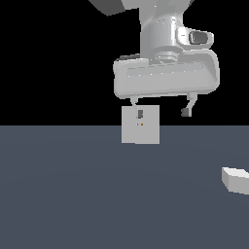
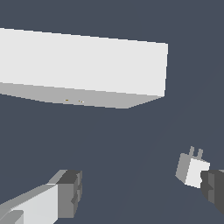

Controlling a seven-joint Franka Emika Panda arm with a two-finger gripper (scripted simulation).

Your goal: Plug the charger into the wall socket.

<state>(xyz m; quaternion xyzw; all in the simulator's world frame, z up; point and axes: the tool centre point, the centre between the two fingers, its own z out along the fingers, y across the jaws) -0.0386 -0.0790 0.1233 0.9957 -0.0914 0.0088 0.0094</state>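
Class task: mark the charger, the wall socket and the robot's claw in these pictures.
charger (image 1: pixel 236 179): exterior view, its front face.
wall socket (image 1: pixel 140 125): exterior view, plate centre by the dots.
claw (image 1: pixel 162 113): exterior view, midway between the fingertips.

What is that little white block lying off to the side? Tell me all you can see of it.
The charger is a small, plain off-white block with a matte, plastic-like look. In the wrist view it shows two short prongs sticking out of one end. It lies on the dark grey floor at the exterior view's right edge, partly cut off there, well apart from the socket. In the exterior view nothing but the floor touches it. The gripper hangs open higher up, holding nothing.
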